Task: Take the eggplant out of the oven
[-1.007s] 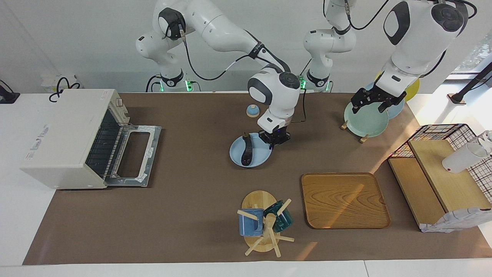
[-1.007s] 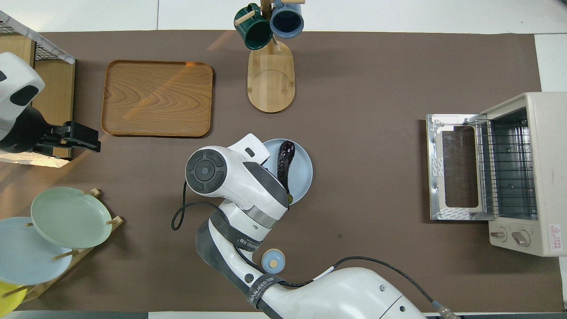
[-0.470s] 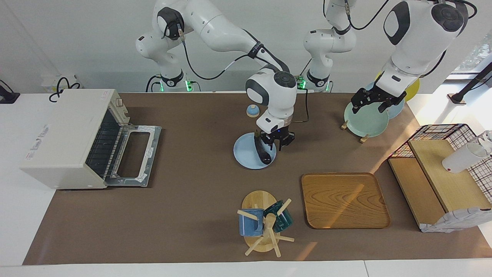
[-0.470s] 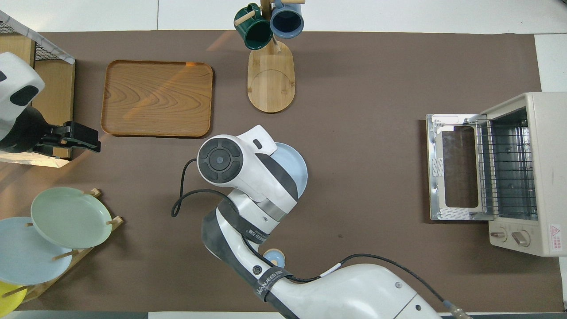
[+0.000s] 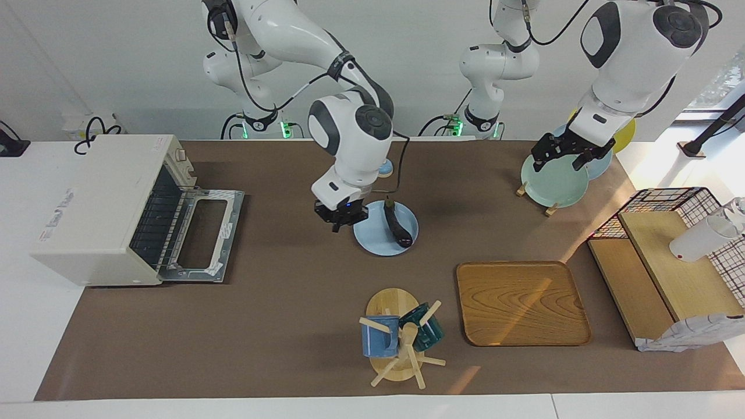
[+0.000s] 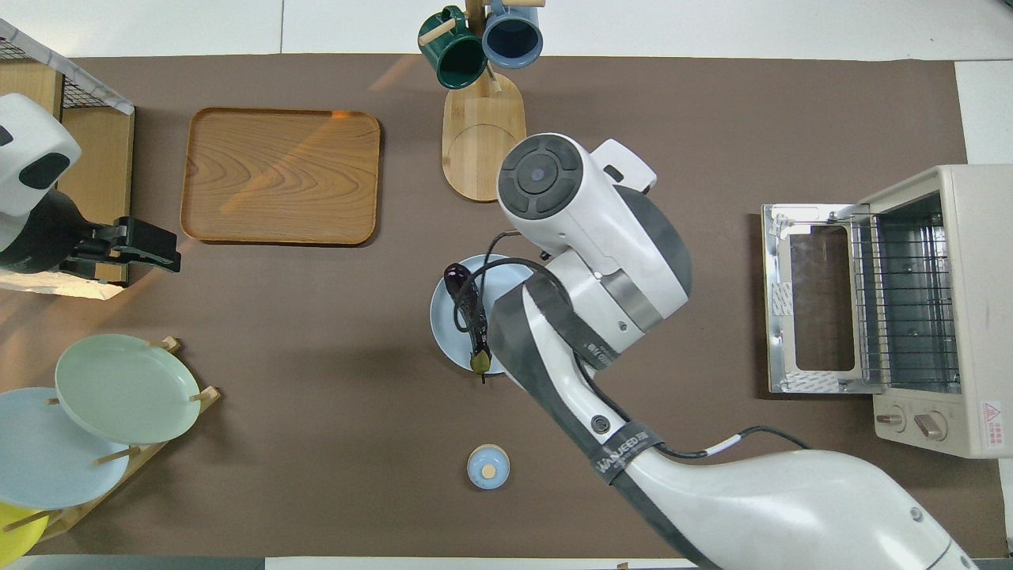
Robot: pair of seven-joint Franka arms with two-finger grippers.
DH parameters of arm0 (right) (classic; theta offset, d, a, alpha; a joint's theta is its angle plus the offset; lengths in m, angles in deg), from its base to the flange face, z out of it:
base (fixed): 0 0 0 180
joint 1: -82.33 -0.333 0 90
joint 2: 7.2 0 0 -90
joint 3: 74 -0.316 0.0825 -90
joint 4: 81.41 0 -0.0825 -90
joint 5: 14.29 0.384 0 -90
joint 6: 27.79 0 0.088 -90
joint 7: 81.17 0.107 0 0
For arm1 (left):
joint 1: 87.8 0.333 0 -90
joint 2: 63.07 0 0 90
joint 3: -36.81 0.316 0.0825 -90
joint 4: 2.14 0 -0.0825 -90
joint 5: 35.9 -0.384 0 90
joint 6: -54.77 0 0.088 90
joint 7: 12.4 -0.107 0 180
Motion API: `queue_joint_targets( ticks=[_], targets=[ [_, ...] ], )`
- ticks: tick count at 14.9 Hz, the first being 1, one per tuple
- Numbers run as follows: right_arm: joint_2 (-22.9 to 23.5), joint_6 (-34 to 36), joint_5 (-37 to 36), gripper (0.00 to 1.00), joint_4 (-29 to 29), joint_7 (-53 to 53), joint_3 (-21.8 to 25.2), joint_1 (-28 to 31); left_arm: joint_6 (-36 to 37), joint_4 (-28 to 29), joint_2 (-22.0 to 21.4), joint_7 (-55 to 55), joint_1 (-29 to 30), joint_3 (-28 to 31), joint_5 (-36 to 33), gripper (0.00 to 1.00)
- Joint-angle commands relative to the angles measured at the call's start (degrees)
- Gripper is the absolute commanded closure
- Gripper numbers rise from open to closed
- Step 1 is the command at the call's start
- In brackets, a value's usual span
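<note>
- My right gripper hangs in the air beside the light blue plate, over the brown mat just off the plate's rim on the side toward the oven; its fingertips are pressed together and they carry nothing
- The eggplant lies on the plate, apart from my right gripper, along the part of the plate toward my left arm's end of the table, with its stem tip pointing toward the robots
- The oven stands well away from the plate, at my right arm's end of the table, its door folded down flat and the wire rack inside bare
- My left gripper waits, spread wide and holding nothing, over the gap between the wooden plate stand and the wooden tray, well apart from the light blue plate
- The small blue lid sits nearer to the robots than the plate
</note>
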Motion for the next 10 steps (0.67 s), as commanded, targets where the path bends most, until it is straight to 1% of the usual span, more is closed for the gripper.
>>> queue_joint_targets(
  ticks=[1, 2, 4, 5, 6, 8, 10],
  targets=[
    [-4.6, -2.3, -4.7, 1.00, -12.2, -0.7, -1.0, 6.4, -0.1, 0.8, -0.8, 0.2, -0.2, -0.5, 0.1, 0.00],
    [-5.2, -3.5, -4.7, 1.00, -14.5, -0.7, -1.1, 8.3, -0.1, 0.4, -1.0, 0.2, -0.2, -0.5, 0.1, 0.00],
    [-6.8, -10.0, -5.4, 1.00, -20.9, -2.3, -0.9, 11.2, 0.4, 0.8, -2.1, 0.4, -0.2, -0.6, 0.1, 0.00],
    [-7.1, -12.1, -5.7, 1.00, -22.9, -3.7, -0.9, 12.8, 0.3, 0.9, -2.4, 0.5, -0.3, -0.6, 0.1, 0.00],
    [-7.1, -12.9, -6.6, 1.00, -23.6, -4.3, -0.9, 14.0, -0.4, 0.9, -2.3, 0.7, -0.7, -0.7, 0.1, 0.00],
    [-7.1, -13.3, -7.2, 1.00, -24.5, -4.9, -1.0, 15.5, -1.8, 1.2, -2.2, 3.9, -3.4, -0.8, 0.7, 0.00],
    [-7.7, -15.4, -7.2, 1.00, -26.8, -4.9, -1.0, 16.4, -5.6, 2.7, -1.7, 10.4, -8.3, -0.8, 0.8, 0.00]
  ],
)
